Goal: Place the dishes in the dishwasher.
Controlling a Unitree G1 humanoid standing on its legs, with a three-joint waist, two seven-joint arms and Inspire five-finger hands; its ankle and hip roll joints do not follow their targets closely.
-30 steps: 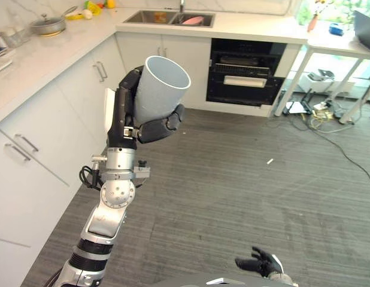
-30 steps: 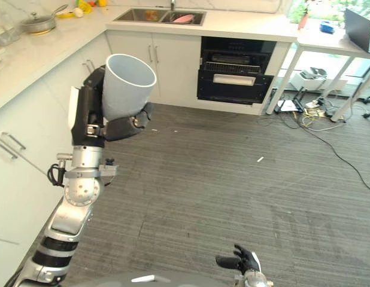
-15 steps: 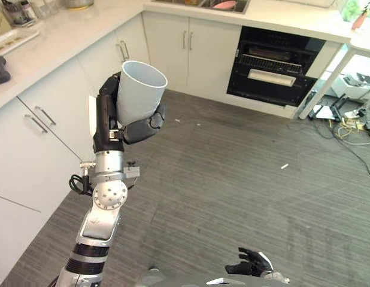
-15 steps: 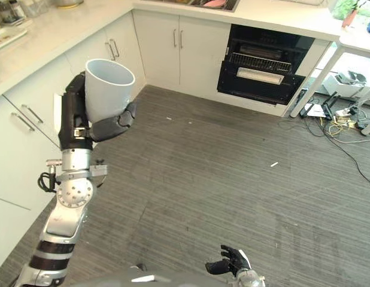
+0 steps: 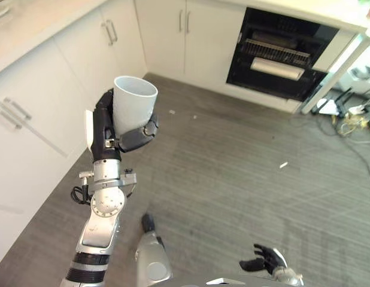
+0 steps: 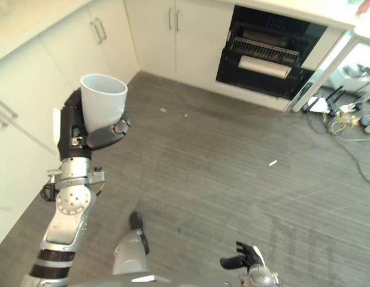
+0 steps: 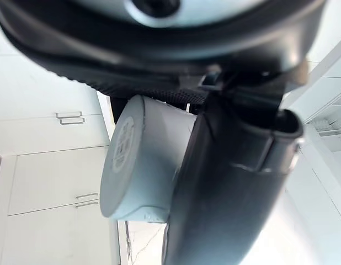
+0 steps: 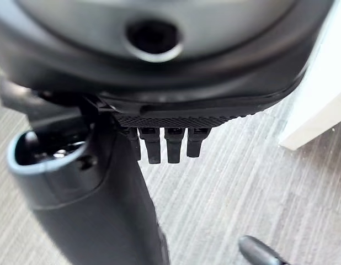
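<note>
So far I've got my left hand (image 5: 122, 134) wrapped around the pale cup (image 5: 133, 104), upright; the open dishwasher (image 5: 284, 57) sits well ahead, loading undone; my right hand (image 5: 263, 262) hangs relaxed.

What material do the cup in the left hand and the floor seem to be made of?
The cup in the left hand: probably glazed ceramic, perhaps plastic; pale grey-white, smooth, thick rim, opaque wall. The floor: looks like grey carpet tiles; fine parallel streaks, matte surface.
</note>
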